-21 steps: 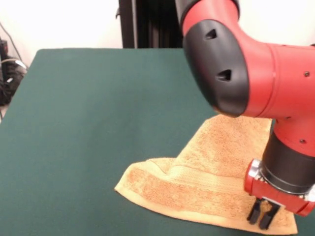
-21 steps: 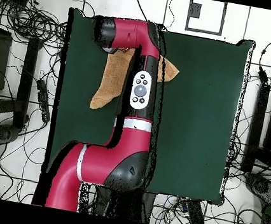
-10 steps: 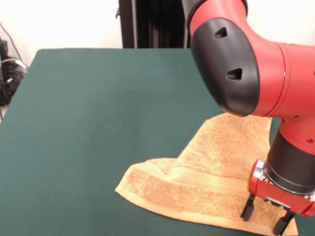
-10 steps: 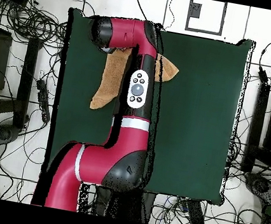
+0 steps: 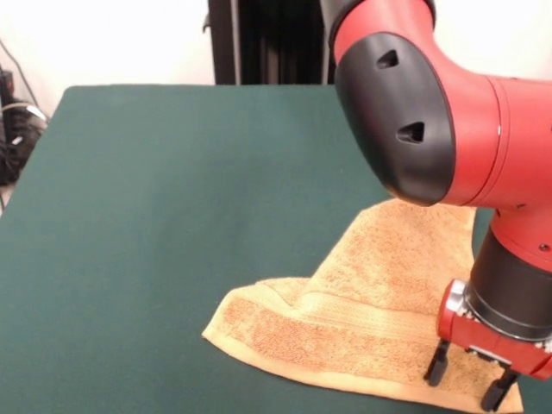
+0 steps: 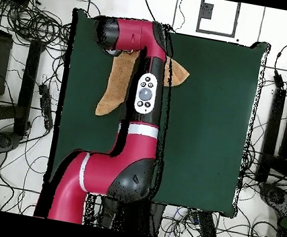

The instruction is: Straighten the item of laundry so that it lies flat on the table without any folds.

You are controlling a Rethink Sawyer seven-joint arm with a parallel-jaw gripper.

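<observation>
The item of laundry (image 5: pixel 362 319) is an orange-tan terry towel lying on the green table (image 5: pixel 155 216) at the front right, with a woven band across it and a fold raised near its left end. In the overhead view the item of laundry (image 6: pixel 120 82) shows on both sides of the arm, which covers its middle. My gripper (image 5: pixel 466 382) stands open over the towel's near right corner, its black fingertips (image 5: pixel 436 371) at or just above the cloth, nothing between them. The overhead view hides the gripper under the arm's head.
The red and black arm (image 5: pixel 431 112) hangs over the right half of the front view. Cables (image 6: pixel 26 21) and black stands surround the table (image 6: pixel 207 121) on the floor. A dark post (image 5: pixel 259 39) rises behind the far edge.
The gripper went from shut to open over the towel's near right corner and shifted slightly right. The towel keeps its shape and place.
</observation>
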